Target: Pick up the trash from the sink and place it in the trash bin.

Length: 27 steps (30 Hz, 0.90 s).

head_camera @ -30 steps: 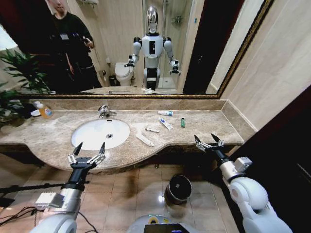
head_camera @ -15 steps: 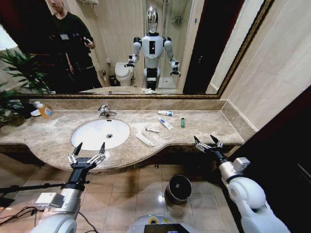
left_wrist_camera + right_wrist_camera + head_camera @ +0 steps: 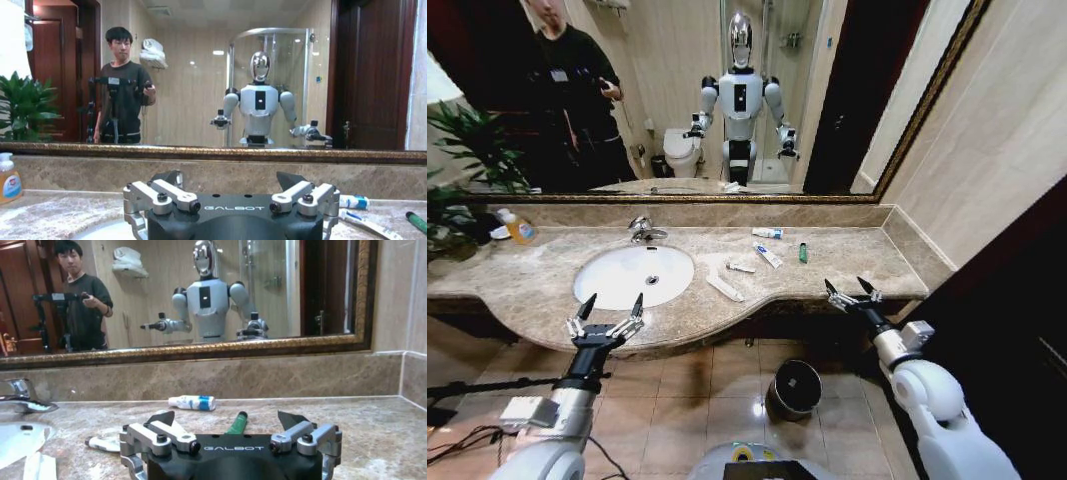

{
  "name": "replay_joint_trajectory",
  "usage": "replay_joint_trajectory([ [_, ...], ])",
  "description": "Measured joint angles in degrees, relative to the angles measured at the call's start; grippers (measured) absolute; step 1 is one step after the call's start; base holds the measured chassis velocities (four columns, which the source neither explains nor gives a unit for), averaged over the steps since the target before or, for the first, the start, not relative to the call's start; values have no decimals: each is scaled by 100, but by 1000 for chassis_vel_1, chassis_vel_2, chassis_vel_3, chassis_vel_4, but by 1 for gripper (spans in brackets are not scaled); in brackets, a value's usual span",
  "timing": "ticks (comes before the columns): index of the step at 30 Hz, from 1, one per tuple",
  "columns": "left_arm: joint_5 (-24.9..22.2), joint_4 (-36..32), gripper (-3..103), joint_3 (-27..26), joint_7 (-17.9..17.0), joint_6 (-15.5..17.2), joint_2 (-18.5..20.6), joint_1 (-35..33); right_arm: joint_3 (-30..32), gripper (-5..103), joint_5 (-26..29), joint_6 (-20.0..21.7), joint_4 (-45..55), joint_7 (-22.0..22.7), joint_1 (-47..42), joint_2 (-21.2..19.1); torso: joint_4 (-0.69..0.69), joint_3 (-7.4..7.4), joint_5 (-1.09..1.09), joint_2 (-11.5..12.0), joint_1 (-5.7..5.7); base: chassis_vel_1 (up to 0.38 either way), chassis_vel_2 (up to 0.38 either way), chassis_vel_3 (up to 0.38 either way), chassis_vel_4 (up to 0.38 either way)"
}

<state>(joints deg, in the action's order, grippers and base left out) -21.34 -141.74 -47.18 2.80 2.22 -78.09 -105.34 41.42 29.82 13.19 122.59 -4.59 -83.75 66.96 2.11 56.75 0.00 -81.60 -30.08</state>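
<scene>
Both claws hang spread wide and empty at the counter's (image 3: 847, 262) front edge: the left claw (image 3: 607, 310) before the sink (image 3: 607, 285), the right claw (image 3: 852, 291) near the right end. The trash (tubes (image 3: 767, 256), packet (image 3: 724, 288), green stick (image 3: 803, 253)) lies on the marble right of the basin, and the trash bin (image 3: 793, 390) stands on the floor below

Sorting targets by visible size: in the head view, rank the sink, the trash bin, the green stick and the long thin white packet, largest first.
1. sink
2. trash bin, though it sits lower on the floor, so the comparison is loose
3. long thin white packet
4. green stick
</scene>
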Motion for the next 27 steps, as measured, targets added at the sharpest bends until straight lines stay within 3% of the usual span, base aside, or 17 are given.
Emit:
replay_joint_trajectory([
  [16, 0, 0, 100, 0, 0, 0, 0, 0, -592, 100, -72, 79, -510, 79, 746, -39, 0, 0, 0, 0, 0, 0, 0, 0, 0],
  [27, 0, 0, 100, 0, 0, 0, 0, 0, -1140, 100, -247, 383, -996, 344, 1696, -3, 0, 0, 0, 0, 0, 0, 0, 0, 0],
])
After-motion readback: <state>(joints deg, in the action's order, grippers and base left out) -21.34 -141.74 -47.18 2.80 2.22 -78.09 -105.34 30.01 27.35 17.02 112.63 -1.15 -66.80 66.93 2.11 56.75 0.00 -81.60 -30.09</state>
